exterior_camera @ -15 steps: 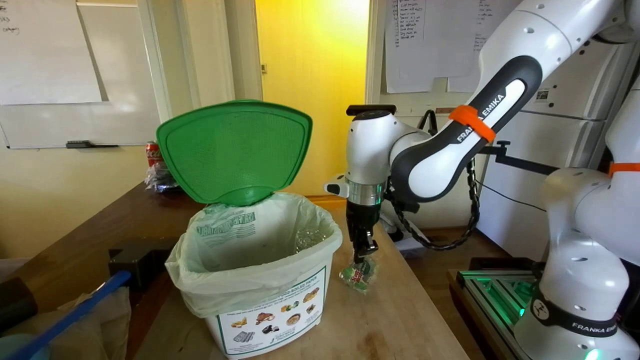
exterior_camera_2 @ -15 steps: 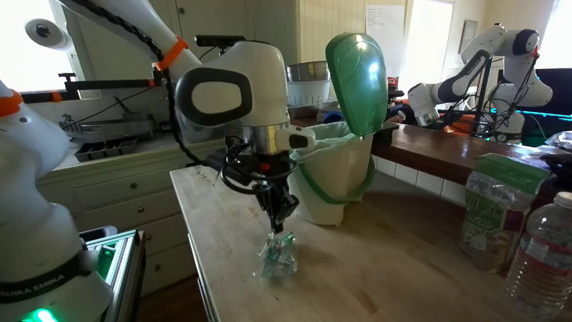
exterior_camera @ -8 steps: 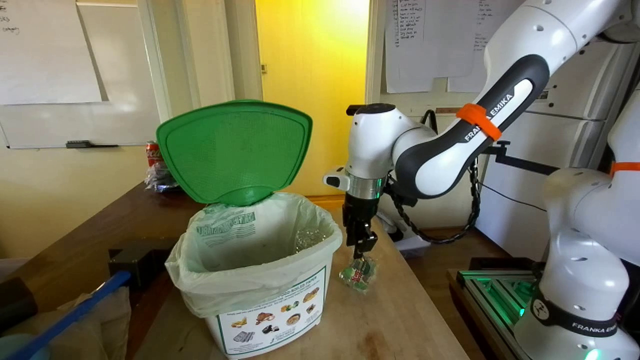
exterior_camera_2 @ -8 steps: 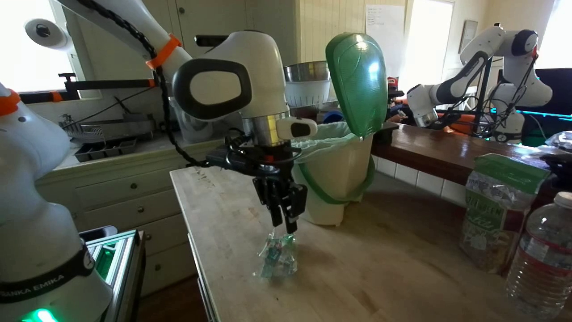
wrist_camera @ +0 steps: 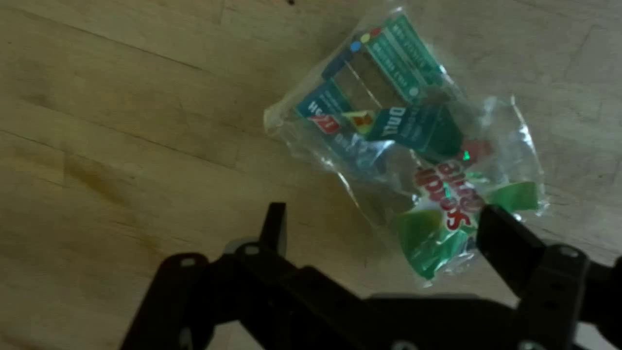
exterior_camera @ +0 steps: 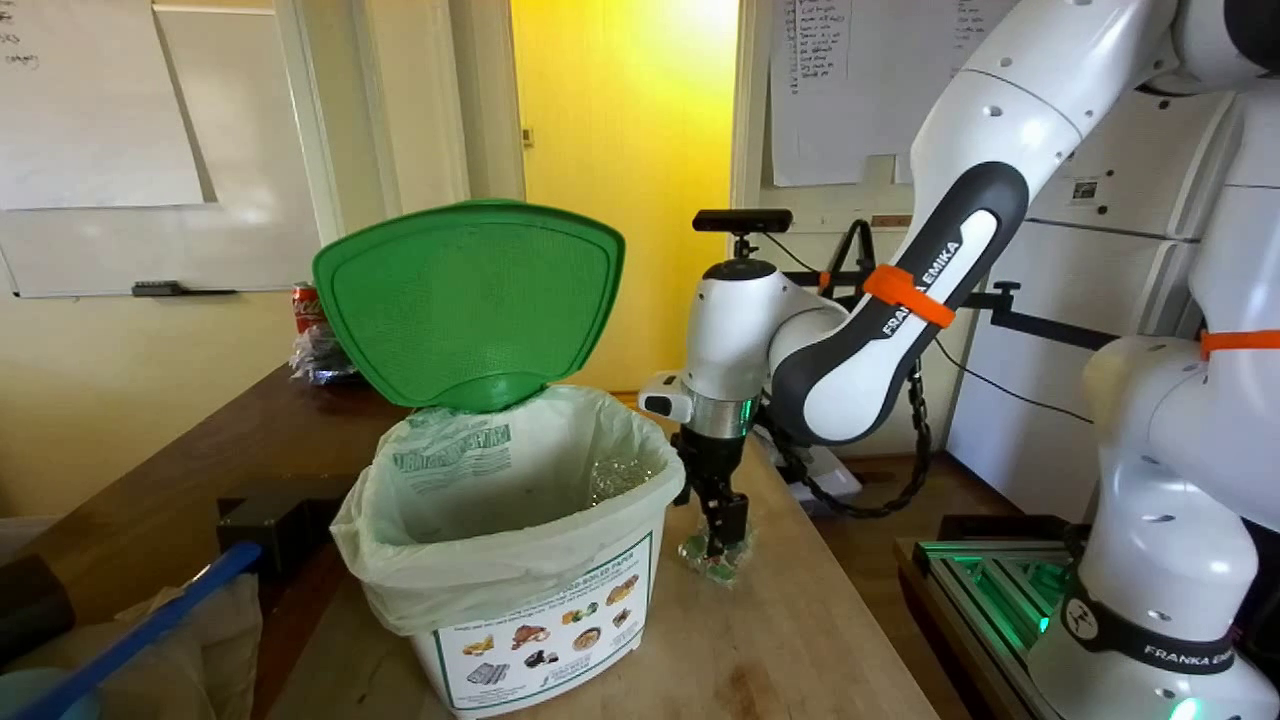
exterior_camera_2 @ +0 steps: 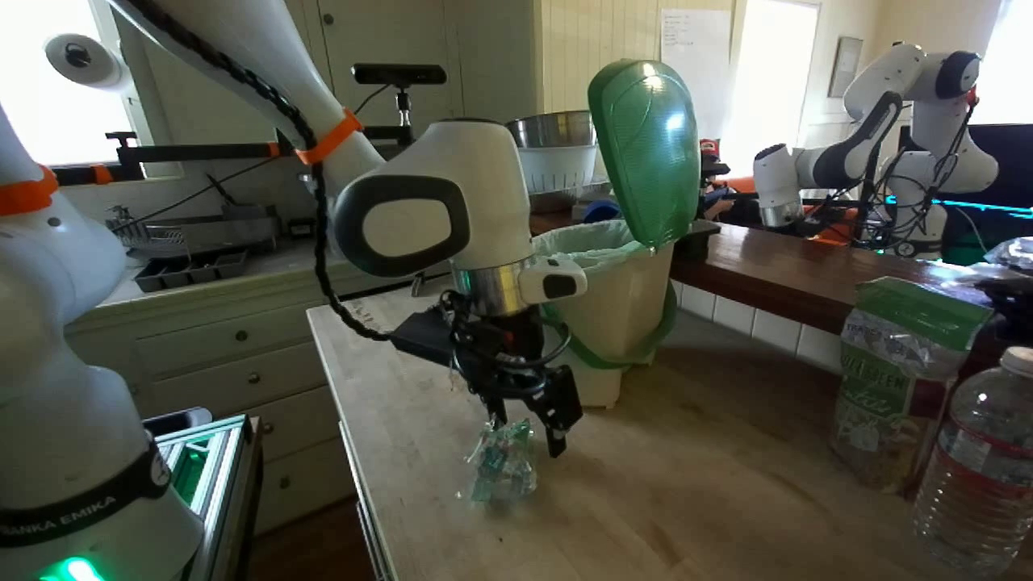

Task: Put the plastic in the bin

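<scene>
In an exterior view, the plastic wrapper (exterior_camera_2: 502, 468) lies on the tabletop (exterior_camera_2: 686, 500), the fingers (exterior_camera_2: 557, 438) at its one o'clock, the bin (exterior_camera_2: 625, 307) farther out that way, a bag (exterior_camera_2: 892, 403) well apart between two and three, and a bottle (exterior_camera_2: 980, 476) at three before the bag.

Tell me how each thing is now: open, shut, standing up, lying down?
White plastic bin: upright
Green plastic lid: open
Pale green plastic bag: draped over the bin's rim
Crumpled clear plastic wrapper: lying on the tan wooden tabletop
Black two-fingered gripper: open
Clear plastic bottle: upright, capped
Green and clear plastic pouch: standing, seal unclear
</scene>
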`<state>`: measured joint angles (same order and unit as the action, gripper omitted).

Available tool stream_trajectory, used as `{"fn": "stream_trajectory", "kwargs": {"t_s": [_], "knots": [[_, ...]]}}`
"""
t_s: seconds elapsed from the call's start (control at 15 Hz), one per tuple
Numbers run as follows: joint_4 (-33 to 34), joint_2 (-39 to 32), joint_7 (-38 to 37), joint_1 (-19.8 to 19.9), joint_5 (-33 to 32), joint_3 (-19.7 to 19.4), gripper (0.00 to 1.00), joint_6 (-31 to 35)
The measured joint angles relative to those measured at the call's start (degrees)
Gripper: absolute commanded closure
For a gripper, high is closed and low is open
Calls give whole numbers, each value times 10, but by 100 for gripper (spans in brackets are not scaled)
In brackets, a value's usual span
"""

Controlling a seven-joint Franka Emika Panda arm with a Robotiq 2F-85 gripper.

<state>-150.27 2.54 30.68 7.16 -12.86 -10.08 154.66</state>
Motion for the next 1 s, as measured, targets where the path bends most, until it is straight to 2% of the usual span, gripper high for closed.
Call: {"fn": "stream_trajectory", "kwargs": {"t_s": [0.07,0.13,0.2,0.73,0.8,1.0], "knots": [[1,-11,5,0,10,1,25,6],[2,-21,10,0,22,3,26,9],[3,-30,15,0,34,6,33,9],[24,-40,120,0,162,29,95,-24],[27,-37,121,0,163,30,100,-34],[29,-34,99,-1,150,32,100,-48]]}}
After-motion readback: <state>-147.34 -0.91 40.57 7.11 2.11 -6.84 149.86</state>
